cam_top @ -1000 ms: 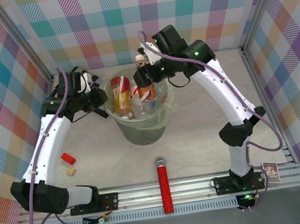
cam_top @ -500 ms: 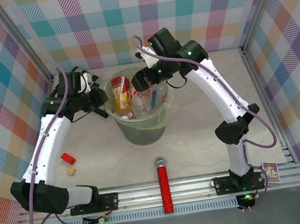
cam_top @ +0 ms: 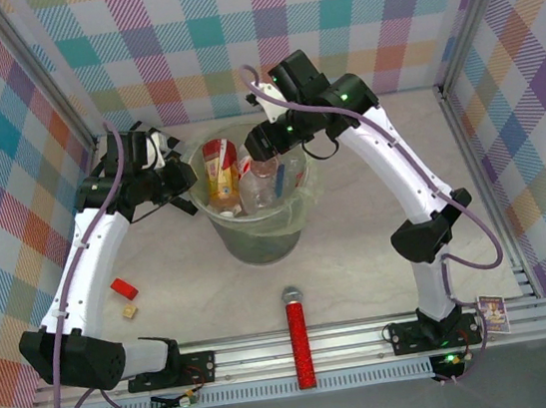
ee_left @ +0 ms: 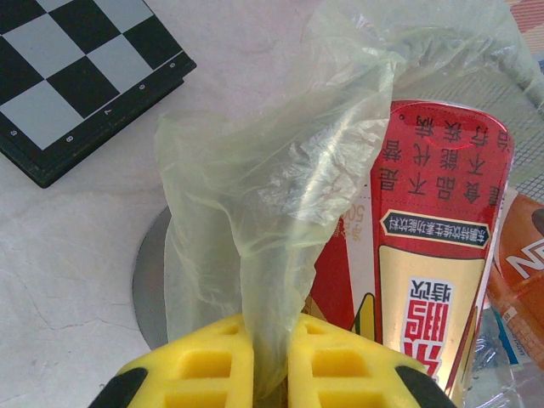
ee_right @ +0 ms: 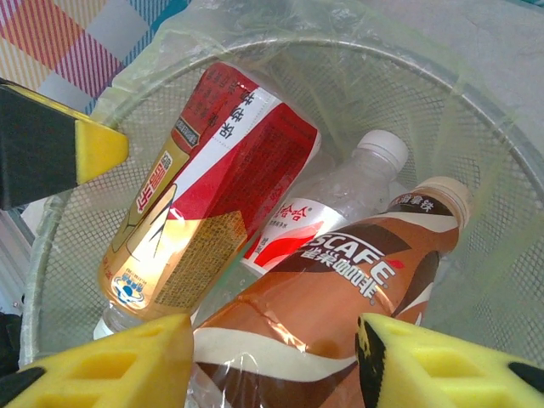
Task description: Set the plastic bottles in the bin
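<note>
The bin [cam_top: 257,238], a pale-green mesh wastebasket with a plastic liner, stands at mid-table. My left gripper [cam_top: 185,175] is at its left rim, shut on a pinched fold of the liner [ee_left: 272,187]; the gripper [ee_left: 270,367] shows yellow pads pressed together. My right gripper [cam_top: 264,147] hangs over the bin mouth, its pads [ee_right: 110,365] spread around a brown coffee-label bottle [ee_right: 340,289] that slants down into the bin, cap away. Under it lie a red-and-gold label bottle [ee_right: 204,195] and a clear bottle with a white cap [ee_right: 340,187].
A black-and-grey checkerboard [ee_left: 76,76] lies behind the bin's left side. The red glittery microphone [cam_top: 298,341] lies near the front rail. A small red block [cam_top: 123,288] and a tan cube [cam_top: 129,310] sit front left. A small card [cam_top: 493,313] rests at the front right.
The right gripper shifted slightly left and tipped the brown bottle from upright above the rim down into the bin. The left arm has stayed still on the liner.
</note>
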